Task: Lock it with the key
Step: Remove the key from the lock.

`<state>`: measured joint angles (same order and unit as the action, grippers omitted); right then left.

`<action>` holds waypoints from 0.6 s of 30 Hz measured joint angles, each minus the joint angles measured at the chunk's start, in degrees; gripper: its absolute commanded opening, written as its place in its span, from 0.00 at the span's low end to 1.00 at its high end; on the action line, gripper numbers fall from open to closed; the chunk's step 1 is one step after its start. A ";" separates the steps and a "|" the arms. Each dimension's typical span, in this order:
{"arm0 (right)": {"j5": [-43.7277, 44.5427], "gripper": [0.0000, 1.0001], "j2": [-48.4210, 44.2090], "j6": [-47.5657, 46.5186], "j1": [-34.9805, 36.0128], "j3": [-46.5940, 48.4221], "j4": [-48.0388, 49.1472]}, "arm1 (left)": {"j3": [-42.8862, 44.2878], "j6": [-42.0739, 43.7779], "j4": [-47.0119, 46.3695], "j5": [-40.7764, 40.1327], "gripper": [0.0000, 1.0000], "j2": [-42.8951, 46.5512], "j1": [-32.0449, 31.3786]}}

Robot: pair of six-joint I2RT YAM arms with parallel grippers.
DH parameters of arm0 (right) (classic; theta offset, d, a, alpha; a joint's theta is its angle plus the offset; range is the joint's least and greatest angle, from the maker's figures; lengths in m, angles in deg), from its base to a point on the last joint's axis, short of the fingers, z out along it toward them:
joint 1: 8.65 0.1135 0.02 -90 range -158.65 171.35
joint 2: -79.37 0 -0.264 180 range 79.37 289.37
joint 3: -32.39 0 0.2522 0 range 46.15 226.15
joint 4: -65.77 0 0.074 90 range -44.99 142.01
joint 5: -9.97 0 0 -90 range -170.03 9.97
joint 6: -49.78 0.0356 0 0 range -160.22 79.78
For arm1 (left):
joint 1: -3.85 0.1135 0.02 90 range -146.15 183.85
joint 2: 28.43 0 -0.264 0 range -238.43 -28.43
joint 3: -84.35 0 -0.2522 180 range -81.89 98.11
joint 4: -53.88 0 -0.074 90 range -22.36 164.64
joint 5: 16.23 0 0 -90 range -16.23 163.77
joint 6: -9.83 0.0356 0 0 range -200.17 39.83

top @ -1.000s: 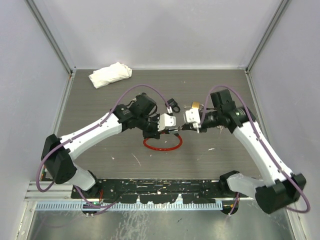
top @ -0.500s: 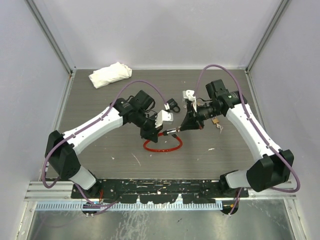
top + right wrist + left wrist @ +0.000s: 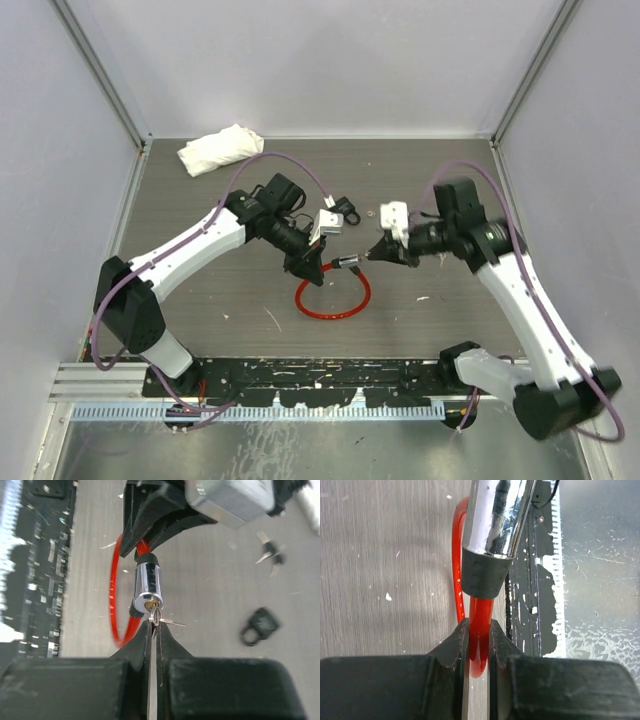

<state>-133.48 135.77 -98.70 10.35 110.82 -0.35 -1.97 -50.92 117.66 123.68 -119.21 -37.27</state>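
- At the centre of the top view, the lock cylinder (image 3: 346, 265) is found between the two grippers, with its red cable (image 3: 335, 316) looped on the table (image 3: 200, 210) just below it.
- In the right wrist view, the key (image 3: 155, 616) is seen at the cylinder's brass keyhole; how far it is in cannot be told.
- The key is pinched in the right gripper (image 3: 153, 630), the jaws closed tight on it.
- The red cable is clamped just beside the cylinder by the left gripper (image 3: 479, 635), the jaws narrow.
- A black padlock (image 3: 347, 209) is seen just above centre, and a white cloth (image 3: 220, 149) at the table's upper left.
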 measured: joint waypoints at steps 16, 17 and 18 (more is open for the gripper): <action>-4.00 0.01 -5.20 2.75 -5.62 -4.74 0.42 | -2.49 -1.64 -4.72 3.98 0.00 0.92 1.44; -4.37 0.01 -5.57 1.90 -5.68 -4.68 0.42 | -2.54 -1.68 -4.74 4.87 0.00 1.38 1.36; -5.20 0.01 -5.51 -0.22 -5.79 -4.46 0.04 | -2.60 -1.79 -4.50 5.51 0.00 1.77 1.38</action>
<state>-138.68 130.26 -98.92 4.56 106.36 -0.31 -4.57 -52.71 113.16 129.19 -117.44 -35.89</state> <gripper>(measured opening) 0.058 0.120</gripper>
